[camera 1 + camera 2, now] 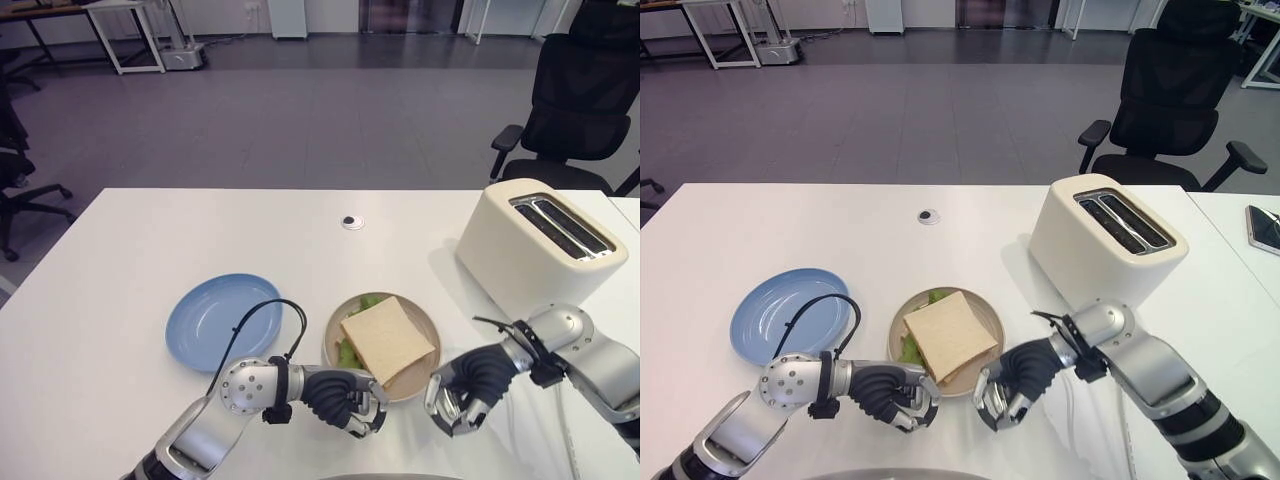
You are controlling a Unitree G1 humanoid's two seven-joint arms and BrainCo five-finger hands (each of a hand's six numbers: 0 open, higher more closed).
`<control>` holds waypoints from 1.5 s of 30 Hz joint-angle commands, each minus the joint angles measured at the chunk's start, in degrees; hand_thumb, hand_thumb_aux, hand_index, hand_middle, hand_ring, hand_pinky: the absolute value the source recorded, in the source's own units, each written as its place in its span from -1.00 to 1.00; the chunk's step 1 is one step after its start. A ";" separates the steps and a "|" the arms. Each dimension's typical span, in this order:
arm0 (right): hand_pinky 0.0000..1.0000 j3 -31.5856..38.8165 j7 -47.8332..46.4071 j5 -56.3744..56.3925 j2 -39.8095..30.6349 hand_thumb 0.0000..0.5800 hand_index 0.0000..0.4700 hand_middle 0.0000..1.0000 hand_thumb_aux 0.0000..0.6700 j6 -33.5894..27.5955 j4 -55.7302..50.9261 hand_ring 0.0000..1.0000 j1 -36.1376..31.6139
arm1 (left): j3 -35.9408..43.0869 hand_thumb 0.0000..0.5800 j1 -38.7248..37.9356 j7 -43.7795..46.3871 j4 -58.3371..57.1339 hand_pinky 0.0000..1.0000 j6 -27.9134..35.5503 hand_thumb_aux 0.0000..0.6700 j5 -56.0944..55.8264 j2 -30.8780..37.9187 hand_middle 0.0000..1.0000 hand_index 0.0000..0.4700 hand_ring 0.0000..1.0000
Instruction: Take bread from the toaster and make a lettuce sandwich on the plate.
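Note:
A beige plate in the middle of the table holds a sandwich: a bread slice on top with green lettuce showing at its left and back edges. The cream toaster stands at the right, and its slots look empty. My left hand hovers at the plate's near left rim with curled fingers holding nothing. Just right of the plate's near edge, my right hand is also curled and empty.
An empty blue plate lies left of the beige one. A small round black-and-white grommet sits in the tabletop further back. A black office chair stands behind the table's right corner. A phone lies at the far right.

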State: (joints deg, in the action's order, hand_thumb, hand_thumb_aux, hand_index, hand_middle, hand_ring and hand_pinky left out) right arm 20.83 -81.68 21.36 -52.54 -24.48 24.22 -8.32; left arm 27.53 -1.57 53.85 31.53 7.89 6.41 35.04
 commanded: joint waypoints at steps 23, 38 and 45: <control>1.00 5.71 28.66 -22.80 19.30 1.00 1.00 1.00 1.00 12.42 -31.78 1.00 -4.09 | 2.40 1.00 11.42 -16.16 -34.24 1.00 -15.95 1.00 10.82 -9.70 1.00 1.00 1.00; 1.00 0.54 41.59 -23.20 31.25 1.00 1.00 1.00 1.00 14.31 -54.46 1.00 -14.89 | -0.99 1.00 30.06 -31.98 -80.93 1.00 -36.35 1.00 12.53 -20.76 1.00 1.00 1.00; 1.00 -1.87 46.38 -23.90 35.03 1.00 1.00 1.00 1.00 18.41 -65.39 1.00 -20.24 | -3.07 1.00 30.69 -29.86 -84.83 1.00 -40.39 1.00 9.38 -23.00 1.00 1.00 1.00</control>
State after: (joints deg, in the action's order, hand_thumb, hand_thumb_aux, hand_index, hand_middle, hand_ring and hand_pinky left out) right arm 17.89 -34.97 0.03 -17.82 -4.20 -36.69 -31.37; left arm 23.60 32.31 21.16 -52.23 -33.49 14.66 12.27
